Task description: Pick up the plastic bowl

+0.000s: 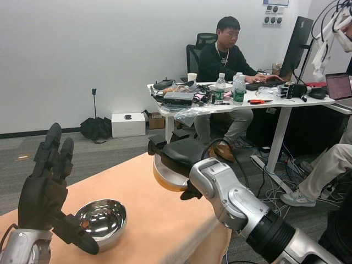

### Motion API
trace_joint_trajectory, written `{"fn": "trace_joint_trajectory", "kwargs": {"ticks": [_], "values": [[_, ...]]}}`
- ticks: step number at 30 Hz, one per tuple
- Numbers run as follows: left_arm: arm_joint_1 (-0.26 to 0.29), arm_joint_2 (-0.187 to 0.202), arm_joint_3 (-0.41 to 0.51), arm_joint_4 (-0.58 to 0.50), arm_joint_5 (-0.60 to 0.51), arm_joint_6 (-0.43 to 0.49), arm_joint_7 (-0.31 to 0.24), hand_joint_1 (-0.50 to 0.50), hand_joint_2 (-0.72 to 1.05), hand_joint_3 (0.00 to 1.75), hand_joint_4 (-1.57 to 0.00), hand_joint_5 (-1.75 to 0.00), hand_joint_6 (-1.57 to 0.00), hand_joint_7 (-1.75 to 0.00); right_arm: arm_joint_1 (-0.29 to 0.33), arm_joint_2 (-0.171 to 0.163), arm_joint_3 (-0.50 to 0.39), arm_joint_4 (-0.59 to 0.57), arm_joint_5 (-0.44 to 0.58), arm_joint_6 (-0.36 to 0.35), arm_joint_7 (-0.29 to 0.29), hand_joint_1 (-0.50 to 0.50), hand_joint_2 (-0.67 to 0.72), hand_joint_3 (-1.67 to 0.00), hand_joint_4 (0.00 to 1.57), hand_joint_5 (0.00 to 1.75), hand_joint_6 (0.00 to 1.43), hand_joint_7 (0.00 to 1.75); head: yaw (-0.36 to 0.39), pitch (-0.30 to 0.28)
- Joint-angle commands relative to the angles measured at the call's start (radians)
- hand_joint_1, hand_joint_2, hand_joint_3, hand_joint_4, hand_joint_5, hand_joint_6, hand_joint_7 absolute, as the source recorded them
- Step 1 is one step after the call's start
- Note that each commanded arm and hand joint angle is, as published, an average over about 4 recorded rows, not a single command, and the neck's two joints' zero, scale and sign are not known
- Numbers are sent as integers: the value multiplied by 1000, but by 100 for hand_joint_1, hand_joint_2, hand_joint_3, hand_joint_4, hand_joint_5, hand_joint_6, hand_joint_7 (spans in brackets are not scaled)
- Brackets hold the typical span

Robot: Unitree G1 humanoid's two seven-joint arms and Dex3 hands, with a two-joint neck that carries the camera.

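1. While the right hand [175, 155] grips the plastic bowl [166, 177] above the table's [148, 220] far edge, its fingers wrap the rim.
2. Left hand [47, 190] hovers upright, fingers apart, just beside the steel bowl [104, 221] on that table.

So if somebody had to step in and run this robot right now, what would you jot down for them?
Right hand: grips the plastic bowl, held above the table near its far edge.
Left hand: holds nothing, fingers up, beside the metal bowl.
Metal bowl rests on the orange-covered table, untouched.
Done: the plastic bowl appears lifted.
Left: keep the grip steady; the bowl hangs near the table edge.
A person sits at a desk behind.
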Motion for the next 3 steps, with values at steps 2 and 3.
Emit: {"fn": "trace_joint_trajectory", "kwargs": {"ticks": [2, 3], "values": [[17, 9, 7, -13, -3, -3, -5, -50, -64, 9, 0, 0, 0, -7, -2, 3, 2, -1, -5, 3, 2, -46, -56, -159, 88, 175, 91, 168, 0, -3], [17, 9, 7, -13, -3, -3, -5, -50, -64, 9, 0, 0, 0, -7, -2, 3, 2, 0, -5, 3, 2, -46, -56, -159, 88, 175, 91, 168, 0, -4]]}}
